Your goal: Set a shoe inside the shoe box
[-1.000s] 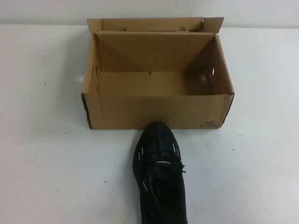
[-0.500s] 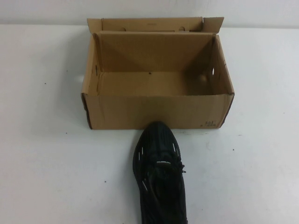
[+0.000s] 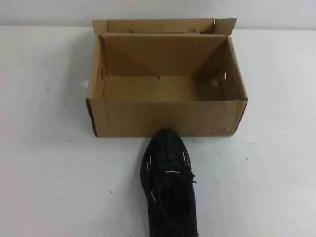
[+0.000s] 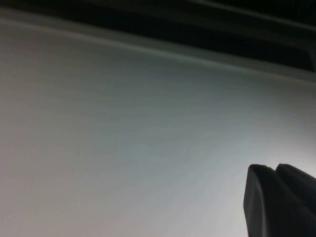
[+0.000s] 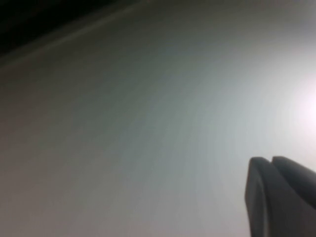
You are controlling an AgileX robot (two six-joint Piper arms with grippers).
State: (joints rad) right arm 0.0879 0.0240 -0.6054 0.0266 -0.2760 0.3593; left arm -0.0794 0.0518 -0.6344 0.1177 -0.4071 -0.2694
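Observation:
The black knit shoe (image 3: pixel 168 182) lies on the white table in the high view, toe pointing at the box and nearly touching its front wall, heel cut off by the near edge of the view. The brown cardboard shoe box (image 3: pixel 163 117) stands open behind it, its flap lid upright at the back and its inside empty. Neither arm shows in the high view. My left gripper (image 4: pixel 274 168) is shut and empty pointing up at a blank pale surface in the left wrist view. My right gripper (image 5: pixel 270 160) is shut and empty pointing up at a blank pale surface in the right wrist view.
White tabletop (image 3: pixel 49 173) spreads to the left and right of the shoe and box. A pale wall runs along the table's far edge behind the box. A dark band (image 4: pixel 197 24) borders the pale surface overhead in the left wrist view.

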